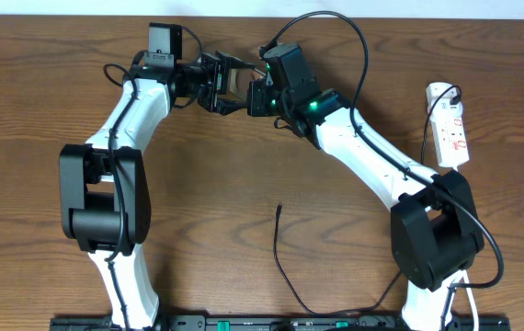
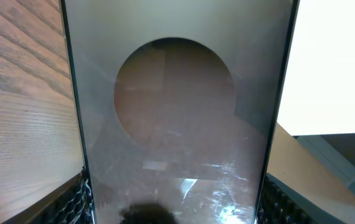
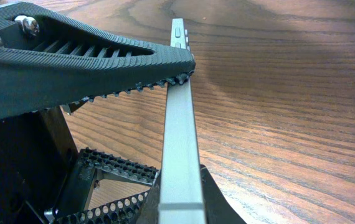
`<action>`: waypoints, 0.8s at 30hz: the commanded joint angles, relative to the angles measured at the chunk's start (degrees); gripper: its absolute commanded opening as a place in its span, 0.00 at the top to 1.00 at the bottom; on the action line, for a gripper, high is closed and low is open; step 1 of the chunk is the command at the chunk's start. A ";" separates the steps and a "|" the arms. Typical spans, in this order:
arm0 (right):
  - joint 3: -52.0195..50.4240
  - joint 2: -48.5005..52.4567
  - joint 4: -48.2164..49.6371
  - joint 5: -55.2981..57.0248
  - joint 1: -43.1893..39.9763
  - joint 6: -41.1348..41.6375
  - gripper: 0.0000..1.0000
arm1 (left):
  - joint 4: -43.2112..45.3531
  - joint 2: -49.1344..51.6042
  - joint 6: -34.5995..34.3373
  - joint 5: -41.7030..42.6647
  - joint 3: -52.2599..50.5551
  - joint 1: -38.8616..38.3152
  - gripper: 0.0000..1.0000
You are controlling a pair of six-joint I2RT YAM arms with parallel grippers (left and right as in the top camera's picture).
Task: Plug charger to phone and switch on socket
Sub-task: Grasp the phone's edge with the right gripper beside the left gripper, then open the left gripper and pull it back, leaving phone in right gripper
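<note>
The phone [image 1: 233, 81] is held above the table at the back middle, between both grippers. My left gripper [image 1: 216, 87] is shut on it across its width; in the left wrist view the brownish screen with a dark oval [image 2: 174, 118] fills the frame between the fingers [image 2: 174, 208]. My right gripper [image 1: 257, 94] is shut on its silvery edge [image 3: 180, 137], with fingers on both faces [image 3: 180, 202]. The charger [image 1: 278, 244] lies loose on the table, its plug tip pointing away from me. The socket [image 1: 448, 124] lies at the far right.
The ribbed black finger of the left gripper [image 3: 84, 56] crosses the top left of the right wrist view, touching the phone's edge. The charger cable runs down to the front edge. A black cable loops above the right arm [image 1: 358, 55].
</note>
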 commanded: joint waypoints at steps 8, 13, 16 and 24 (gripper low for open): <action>1.27 -0.20 0.72 -3.37 0.76 1.29 0.99 | 0.52 -2.56 0.26 1.97 0.02 -0.44 0.48; 1.27 -0.20 1.05 -3.39 0.59 1.33 0.99 | 0.52 -2.56 1.31 1.95 0.02 -0.37 0.09; 1.29 -0.20 1.25 -3.41 0.31 1.77 0.99 | 0.83 -2.58 1.90 1.97 0.02 0.15 0.08; 1.27 -0.20 2.14 -3.56 -1.20 2.89 0.99 | 0.96 -3.15 5.55 4.39 0.02 2.99 0.08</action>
